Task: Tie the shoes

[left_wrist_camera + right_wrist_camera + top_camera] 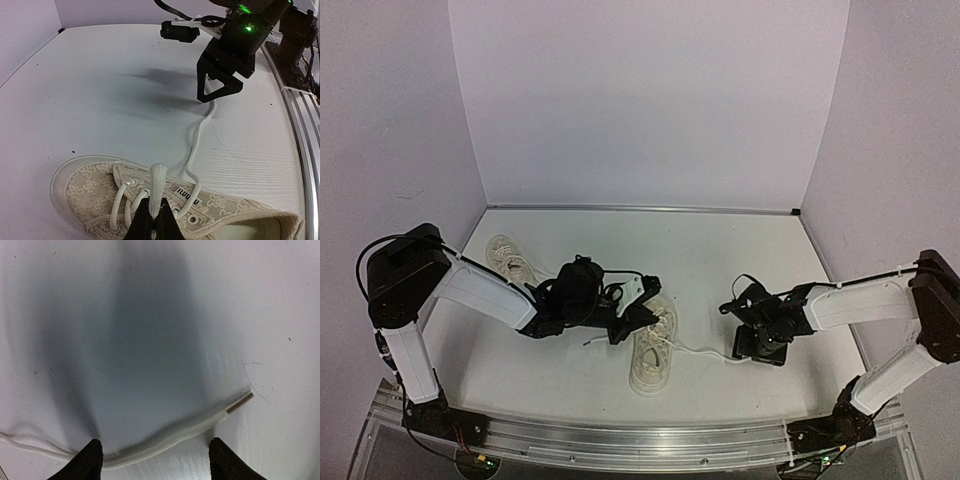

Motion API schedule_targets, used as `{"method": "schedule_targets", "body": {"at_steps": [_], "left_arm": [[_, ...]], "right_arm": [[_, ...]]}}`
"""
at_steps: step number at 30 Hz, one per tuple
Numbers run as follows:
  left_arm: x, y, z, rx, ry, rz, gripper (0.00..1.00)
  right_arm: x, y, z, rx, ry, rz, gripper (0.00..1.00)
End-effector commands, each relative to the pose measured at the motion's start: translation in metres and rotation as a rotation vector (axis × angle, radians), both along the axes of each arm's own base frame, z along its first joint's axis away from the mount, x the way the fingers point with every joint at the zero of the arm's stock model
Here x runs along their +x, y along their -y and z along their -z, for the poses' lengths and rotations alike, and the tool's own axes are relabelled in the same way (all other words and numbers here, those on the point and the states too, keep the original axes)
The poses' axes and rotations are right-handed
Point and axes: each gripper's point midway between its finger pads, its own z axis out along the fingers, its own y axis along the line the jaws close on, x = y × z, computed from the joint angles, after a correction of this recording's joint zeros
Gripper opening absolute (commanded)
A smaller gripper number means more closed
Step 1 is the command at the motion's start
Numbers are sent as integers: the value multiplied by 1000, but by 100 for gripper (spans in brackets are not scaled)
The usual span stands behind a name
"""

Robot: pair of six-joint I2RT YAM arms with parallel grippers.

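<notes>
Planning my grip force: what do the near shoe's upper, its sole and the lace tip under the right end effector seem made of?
Upper: cream lace-patterned fabric, matte, floral weave visible. Sole: pale, slightly glossy, probably rubber. Lace tip: smooth tan sleeve, likely plastic; the lace looks woven textile.

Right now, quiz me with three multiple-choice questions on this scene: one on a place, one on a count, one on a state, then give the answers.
1. Where is the free lace tip?
A. on the table, between the fingers of the right claw
B. hanging off the edge
C. tied in a bow

2. How many shoes are out?
A. one
B. two
C. four

3. The left claw is:
A. wide open
B. shut on a lace
C. pressed flat on bare surface

Answers:
1 A, the right wrist view shows it lying between open fingers.
2 B, one is mid-table and the far shoe is back left.
3 B, it pinches white lace above the shoe.
</notes>
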Motion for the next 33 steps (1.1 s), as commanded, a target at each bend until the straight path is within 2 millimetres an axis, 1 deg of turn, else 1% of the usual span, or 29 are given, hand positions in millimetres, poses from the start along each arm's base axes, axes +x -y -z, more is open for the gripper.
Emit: {"method": "schedule_targets", "body": {"at_steps": [1,5,8,12,15,18,19,21,22,23,24,26,28,31,32,33], "left_arm": [[5,12,-21,-53,29,17,0],[4,11,-20,-51,28,17,0],[4,12,-21,-55,29,17,0],[4,11,-20,-53,26,16,0],[4,11,-20,-53,27,16,0],[4,12,-20,-54,28,18,0],[3,11,-20,-53,28,19,0],[2,11,-20,-56,32,23,0],[2,10,-19,-56,35,25,0],[1,10,-19,-54,38,29,0],[0,10,-18,-54,41,33,0],[0,10,-18,-53,46,38,0],[-1,9,-18,-55,55,38,0],[-4,8,-19,-64,84,43,0],[-5,8,-19,-62,98,46,0],[-7,9,-20,-61,110,50,0]], "right_arm": [[27,-7,-7,10,62,7,68],[37,-11,-12,21,78,-5,67],[40,-14,-11,28,72,-10,65],[40,-14,-3,13,56,-19,56],[36,-13,7,2,29,-18,49],[31,-12,17,10,6,-7,40],[30,-12,18,12,3,-6,35],[31,-12,17,13,10,-6,21],[34,-13,15,16,18,-9,11],[38,-15,10,23,30,-14,4],[42,-18,5,32,43,-18,0],[56,-26,-15,58,101,-39,0],[74,-37,-43,78,178,-84,0],[104,-57,-94,95,302,-175,0],[115,-66,-111,102,334,-212,0],[123,-76,-123,116,351,-247,0]]}}
